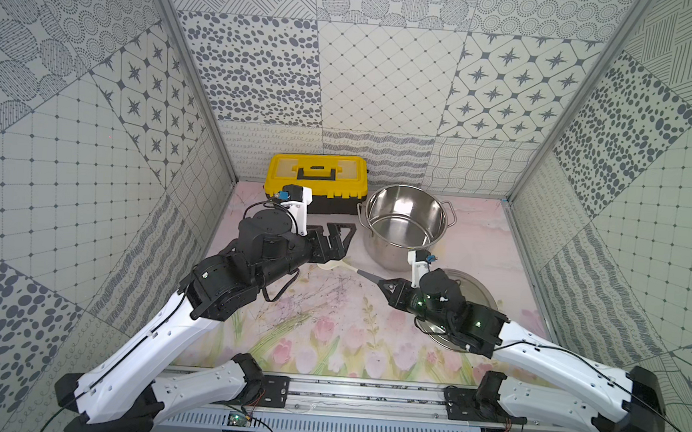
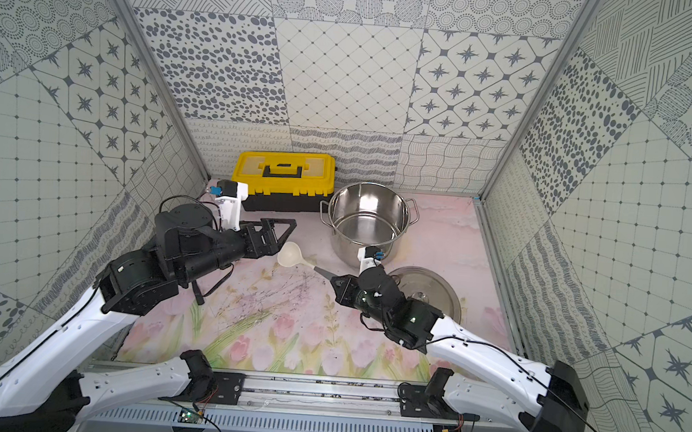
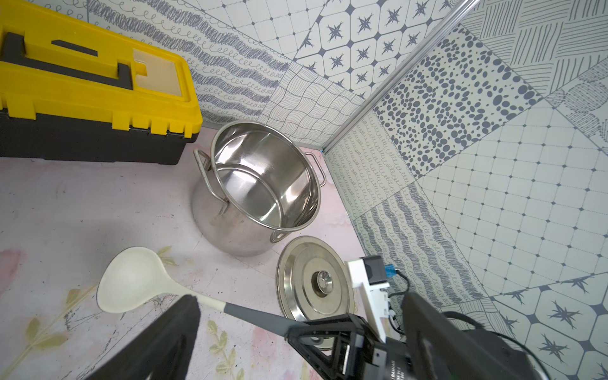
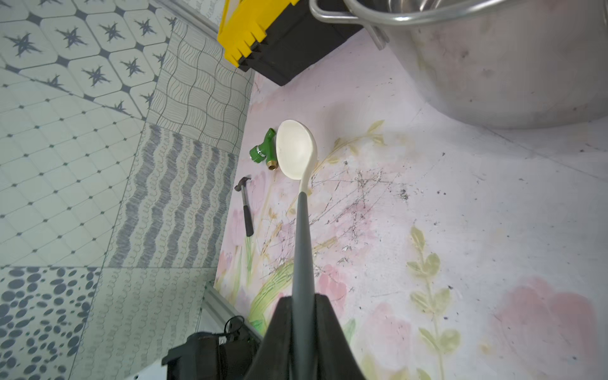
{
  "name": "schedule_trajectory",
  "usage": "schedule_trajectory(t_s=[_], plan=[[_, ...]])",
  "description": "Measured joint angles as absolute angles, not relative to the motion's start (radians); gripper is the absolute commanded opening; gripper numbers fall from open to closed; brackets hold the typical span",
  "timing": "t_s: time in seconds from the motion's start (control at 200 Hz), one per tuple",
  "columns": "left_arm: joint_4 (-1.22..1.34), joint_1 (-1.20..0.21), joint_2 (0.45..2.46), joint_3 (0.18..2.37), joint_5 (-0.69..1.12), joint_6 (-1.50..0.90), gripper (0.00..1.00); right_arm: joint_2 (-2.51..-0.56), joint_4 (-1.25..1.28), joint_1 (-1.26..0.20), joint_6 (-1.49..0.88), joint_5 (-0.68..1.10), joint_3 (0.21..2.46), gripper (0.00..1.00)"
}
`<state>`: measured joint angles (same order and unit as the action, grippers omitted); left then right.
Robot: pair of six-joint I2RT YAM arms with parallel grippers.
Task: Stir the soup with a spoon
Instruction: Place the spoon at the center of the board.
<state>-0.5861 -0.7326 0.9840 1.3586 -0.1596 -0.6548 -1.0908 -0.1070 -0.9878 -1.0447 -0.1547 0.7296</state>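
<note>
Right gripper (image 4: pixel 301 301) pinches spoon (image 4: pixel 295 149) by slim dark-grey handle, cream-white oval bowl forward; left gripper (image 2: pixel 279 236) spread, empty.

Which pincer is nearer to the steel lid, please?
Right. The right pincer, shut on the spoon, sits just beside the lid; the left pincer, open, is farther off, by the toolbox.

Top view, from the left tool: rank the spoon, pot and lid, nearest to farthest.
1. spoon: its bowl sits right beside the open left tool, on the side toward the robot.
2. pot: to the right, near the back wall.
3. lid: farthest right, flat on the table, partly under the right arm.
</note>
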Motion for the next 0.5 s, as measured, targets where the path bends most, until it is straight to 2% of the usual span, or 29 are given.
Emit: schedule_trajectory(t_s=[0.215, 0.41, 0.425, 0.45, 0.5], plan=[[-0.621, -0.734, 0.943, 1.325, -0.17, -0.678, 1.0, -1.356, 0.164, -0.994, -1.128, -0.212, 0.711, 0.0], [-0.625, -0.735, 0.936, 1.315, -0.171, -0.689, 1.0, -1.512, 0.328, -0.998, -1.196, -0.201, 0.733, 0.0], [-0.625, -0.736, 0.936, 1.313, -0.171, -0.689, 1.0, -1.52, 0.337, -0.999, -1.2, -0.198, 0.733, 0.03], [-0.625, -0.736, 0.935, 1.312, -0.171, -0.691, 1.0, -1.537, 0.355, -1.002, -1.208, -0.191, 0.733, 0.17], [-0.624, -0.736, 0.935, 1.306, -0.171, -0.694, 1.0, -1.563, 0.386, -1.006, -1.224, -0.181, 0.733, 0.3]])
